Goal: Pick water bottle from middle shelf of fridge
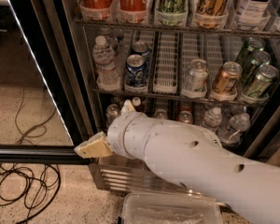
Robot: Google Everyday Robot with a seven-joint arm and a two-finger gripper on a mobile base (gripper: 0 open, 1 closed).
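Observation:
The water bottle (105, 62) stands upright in the leftmost lane of the middle shelf (167, 96) of the fridge (73, 73). It is clear and ribbed, with a white cap and a pale label band. My gripper (94, 147) is a tan tip at the left end of my thick white arm (186, 160). It hangs in front of the bottom shelf, below and a little left of the bottle, well apart from it. The arm hides part of the lower shelf.
On the middle shelf stand a blue can (136, 70), a silver can (196, 75), a gold can (226, 78) and green cans (259, 80). Small bottles (237, 125) stand below. The open door's black frame (32, 154) is at left. A clear plastic bin (172, 210) and cables (18, 185) lie on the floor.

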